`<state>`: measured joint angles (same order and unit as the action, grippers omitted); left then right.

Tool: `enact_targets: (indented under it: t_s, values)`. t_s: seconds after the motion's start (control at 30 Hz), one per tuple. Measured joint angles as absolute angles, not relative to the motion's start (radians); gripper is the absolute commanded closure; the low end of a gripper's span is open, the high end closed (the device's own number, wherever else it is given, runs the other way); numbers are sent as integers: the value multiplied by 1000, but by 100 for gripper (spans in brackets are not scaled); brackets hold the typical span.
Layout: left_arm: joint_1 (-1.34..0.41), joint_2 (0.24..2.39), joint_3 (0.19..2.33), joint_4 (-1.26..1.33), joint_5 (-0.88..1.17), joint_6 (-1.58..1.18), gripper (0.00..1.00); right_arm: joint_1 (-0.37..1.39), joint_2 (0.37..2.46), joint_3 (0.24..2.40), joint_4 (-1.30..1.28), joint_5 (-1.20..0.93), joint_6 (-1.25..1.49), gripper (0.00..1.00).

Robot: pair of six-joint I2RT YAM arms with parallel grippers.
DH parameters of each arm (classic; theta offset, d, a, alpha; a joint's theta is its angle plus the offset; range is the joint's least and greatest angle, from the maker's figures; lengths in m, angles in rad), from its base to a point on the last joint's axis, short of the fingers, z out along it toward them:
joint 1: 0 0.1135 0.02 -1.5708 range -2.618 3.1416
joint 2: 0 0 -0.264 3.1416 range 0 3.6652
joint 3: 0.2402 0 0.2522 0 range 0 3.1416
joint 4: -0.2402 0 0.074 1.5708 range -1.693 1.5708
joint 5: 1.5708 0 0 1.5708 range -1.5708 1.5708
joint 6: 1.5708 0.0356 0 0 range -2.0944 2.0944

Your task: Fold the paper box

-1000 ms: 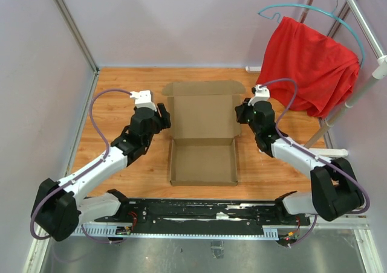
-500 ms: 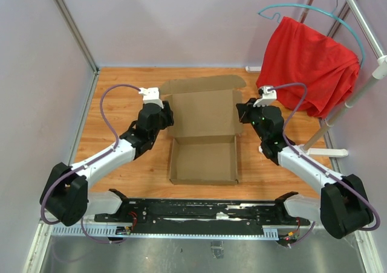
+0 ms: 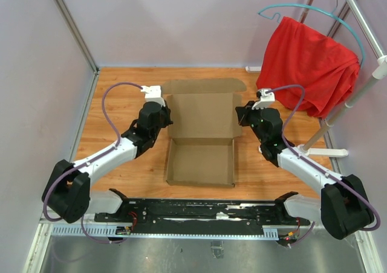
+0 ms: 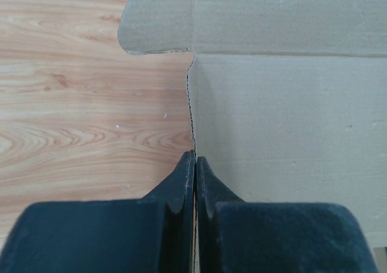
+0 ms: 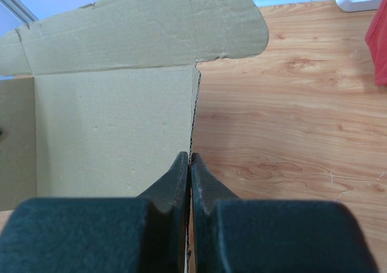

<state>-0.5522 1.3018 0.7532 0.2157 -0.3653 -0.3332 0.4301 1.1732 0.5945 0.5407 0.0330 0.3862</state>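
From the top view, the paper box (image 3: 201, 164) sits mid-tabletop (image 3: 118, 95) between my two arms. Its shallow tray (image 3: 201, 171) is nearest the bases and the lid panel (image 3: 203, 117) reaches away behind it. I have the left tool (image 3: 163, 113) on the lid's left edge and the right tool (image 3: 240, 115) on its right edge, directly opposite each other. A matched hold on both sides should let the lid swing about its rear crease without skewing (that is my reading, not something I can see). The red cloth (image 3: 309, 67) hangs well apart at the far right, out of the way.

In the left wrist view, the two fingers are pressed together with the lid's ragged side edge running straight in between them, so this tool is clamped on the cardboard. Beyond it, the tuck flap (image 4: 160, 19) lies free over the wood.

The right wrist view mirrors this, with the fingers together and the lid's right edge pinched between them. The flap's rounded corner is loose ahead.

I judge the next job is letting go of the lid, the right tool first.
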Motion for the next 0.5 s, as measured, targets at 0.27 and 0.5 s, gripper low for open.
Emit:
enact_targets:
  t_s: [0.27, 0.5]
  values:
    - [-552, 1042, 603, 312, -328, -284, 100, 438, 1196, 619, 465, 32, 380, 57]
    - [-552, 848, 428, 466, -252, -254, 100, 452, 1147, 618, 375, 13, 369, 42]
